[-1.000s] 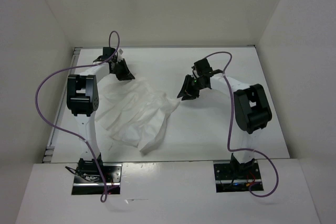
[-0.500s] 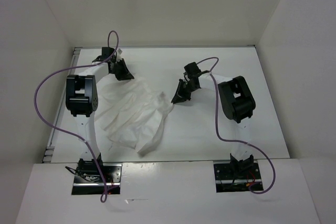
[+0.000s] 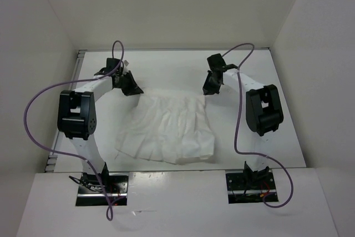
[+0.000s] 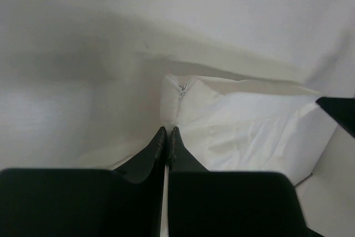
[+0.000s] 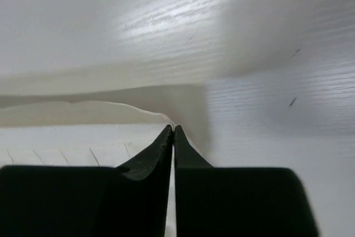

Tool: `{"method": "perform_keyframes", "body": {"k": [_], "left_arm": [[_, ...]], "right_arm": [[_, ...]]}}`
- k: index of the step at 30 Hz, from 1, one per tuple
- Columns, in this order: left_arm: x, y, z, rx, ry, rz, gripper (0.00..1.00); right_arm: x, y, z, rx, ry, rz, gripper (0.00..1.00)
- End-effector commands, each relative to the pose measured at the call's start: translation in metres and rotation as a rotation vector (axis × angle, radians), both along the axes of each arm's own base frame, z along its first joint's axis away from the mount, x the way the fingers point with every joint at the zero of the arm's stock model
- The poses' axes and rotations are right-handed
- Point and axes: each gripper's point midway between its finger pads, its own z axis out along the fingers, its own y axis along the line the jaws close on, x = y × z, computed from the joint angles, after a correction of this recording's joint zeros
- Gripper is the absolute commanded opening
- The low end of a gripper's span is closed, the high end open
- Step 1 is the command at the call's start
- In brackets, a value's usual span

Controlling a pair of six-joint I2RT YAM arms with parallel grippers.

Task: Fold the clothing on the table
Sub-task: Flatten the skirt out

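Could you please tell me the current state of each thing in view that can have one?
clothing: spread open on the table, unfolded, two far corners pinched
left tool: shut on the clothing's far left corner
right tool: shut on the clothing's far right corner

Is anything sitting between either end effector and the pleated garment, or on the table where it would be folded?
Nothing visible is in the way. The left end effector and right end effector are each shut on a far corner of the pleated white garment, and no other object shows on the table beside it.
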Motion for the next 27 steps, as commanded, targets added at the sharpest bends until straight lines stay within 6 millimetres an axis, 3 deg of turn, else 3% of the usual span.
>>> {"method": "perform_keyframes", "body": {"k": [1,3,4,5,7,9,12,15,18,24,27], "left_arm": [[-0.003,0.01,0.011,0.045,-0.032,0.076,0.0],[-0.006,0.01,0.01,0.04,-0.028,0.082,0.0],[-0.008,0.008,0.003,0.031,-0.008,0.075,0.0],[-0.009,0.007,-0.001,0.024,0.003,0.069,0.0],[-0.008,0.004,-0.004,0.01,0.007,0.047,0.0],[-0.009,0.002,-0.005,0.003,0.007,0.042,0.0],[-0.007,0.002,-0.004,0.002,-0.002,0.042,0.0],[-0.007,0.002,-0.004,0.002,-0.002,0.042,0.0],[-0.01,0.002,-0.008,0.007,0.004,0.035,0.0],[-0.013,0.001,-0.007,0.004,0.0,0.023,0.0],[-0.013,0.0,-0.002,-0.004,-0.009,0.018,0.0]], "right_arm": [[0.011,-0.044,0.028,-0.217,-0.076,-0.043,0.12],[0.019,-0.033,0.04,-0.156,-0.134,-0.029,0.39],[0.02,-0.029,0.047,-0.129,-0.164,-0.022,0.42],[0.02,-0.022,0.068,-0.08,-0.22,-0.009,0.44],[0.017,-0.018,0.072,-0.044,-0.262,0.013,0.53],[0.015,-0.021,0.069,-0.012,-0.245,0.028,0.53],[0.01,-0.007,0.039,0.055,-0.162,0.109,0.49],[0.015,0.009,0.025,0.149,-0.146,0.156,0.41],[0.026,0.012,0.014,0.195,-0.138,0.165,0.34],[0.035,0.026,-0.006,0.248,-0.099,0.232,0.34],[0.037,0.032,-0.015,0.277,-0.083,0.248,0.4]]}}
